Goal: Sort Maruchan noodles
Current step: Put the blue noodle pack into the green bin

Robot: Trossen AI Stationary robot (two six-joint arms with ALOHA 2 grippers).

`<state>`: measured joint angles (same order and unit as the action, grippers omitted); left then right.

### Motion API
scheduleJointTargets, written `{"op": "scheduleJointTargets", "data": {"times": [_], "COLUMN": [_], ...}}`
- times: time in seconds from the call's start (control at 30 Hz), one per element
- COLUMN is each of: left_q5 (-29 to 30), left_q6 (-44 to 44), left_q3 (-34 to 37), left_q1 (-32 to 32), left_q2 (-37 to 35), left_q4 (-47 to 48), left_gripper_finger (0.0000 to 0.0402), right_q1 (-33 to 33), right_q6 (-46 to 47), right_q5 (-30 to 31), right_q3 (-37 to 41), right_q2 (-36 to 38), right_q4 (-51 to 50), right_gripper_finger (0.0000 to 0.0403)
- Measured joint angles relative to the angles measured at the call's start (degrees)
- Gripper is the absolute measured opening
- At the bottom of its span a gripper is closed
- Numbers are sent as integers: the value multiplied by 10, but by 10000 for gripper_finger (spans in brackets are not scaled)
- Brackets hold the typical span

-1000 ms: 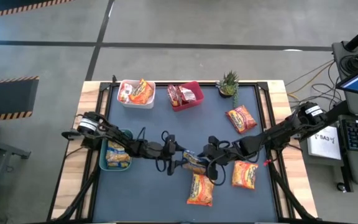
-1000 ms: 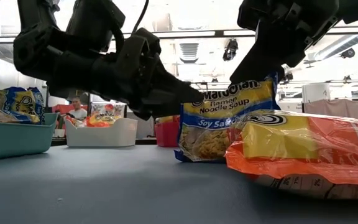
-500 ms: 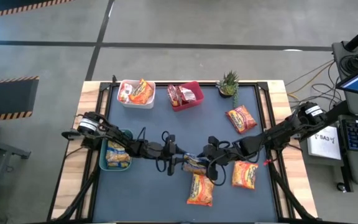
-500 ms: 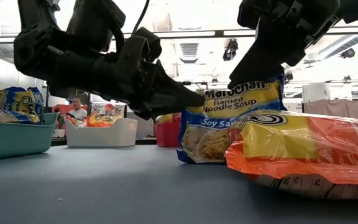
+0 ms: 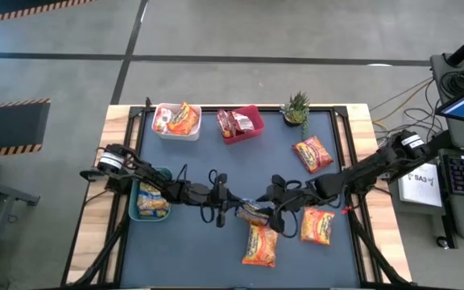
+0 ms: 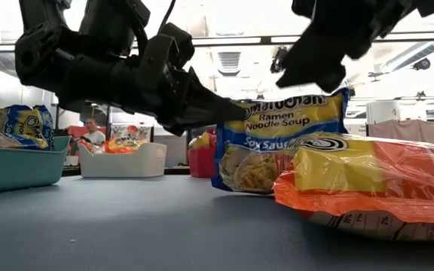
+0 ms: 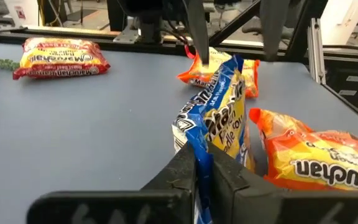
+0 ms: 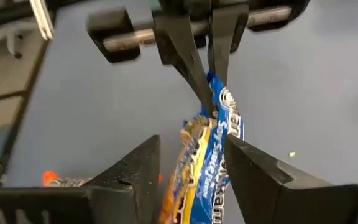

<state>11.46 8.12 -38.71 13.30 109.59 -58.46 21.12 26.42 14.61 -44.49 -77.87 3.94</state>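
The landmark here is the yellow-blue noodle packet [image 6: 277,143], which stands on its edge near the middle of the dark table [image 5: 192,250], toward the front side. In the low view, an orange packet [image 6: 368,188] lies flat just in front of it, closer to the camera.

The left gripper [image 7: 202,168] has its fingers pressed together on one edge of the yellow-blue packet. The right gripper [image 8: 194,162] is at the opposite edge. Its fingers stand apart on both sides of the packet, and it seems they do not press it, but this view is too poor to be sure.

Beside the yellow-blue packet, on the right arm's side, a second orange packet [image 5: 317,226] lies flat on the table. On the left arm's side, a teal bin [image 5: 134,211] holds more yellow-blue packets.

Farther behind the yellow-blue packet, a red packet [image 5: 312,154] lies alone. At the far edge stand a white bin [image 5: 161,129] with orange packets, a red bin [image 5: 255,114] with red packets, and a small potted plant [image 5: 296,106].
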Motion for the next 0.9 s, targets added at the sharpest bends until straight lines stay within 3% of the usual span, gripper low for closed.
{"op": "scheduleJointTargets", "data": {"times": [0.17, 0.4, 0.6, 0.9], "left_q5": [0, 0, 0, 0], "left_q6": [-4, -21, -49, -66], "left_q3": [5, 10, 12, 14], "left_q1": [0, 6, 19, 35], "left_q2": [-18, -61, -117, -224], "left_q4": [5, 4, 51, 95], "left_gripper_finger": [1, 0, 0, 0], "right_q1": [0, 0, -2, -2], "right_q6": [-7, -79, -124, -130], "right_q5": [9, 79, 141, 155], "right_q3": [0, 0, 0, 0], "right_q2": [63, 127, 142, 140], "right_q4": [-40, -56, -54, -54], "right_gripper_finger": [198, 219, 222, 222]}}
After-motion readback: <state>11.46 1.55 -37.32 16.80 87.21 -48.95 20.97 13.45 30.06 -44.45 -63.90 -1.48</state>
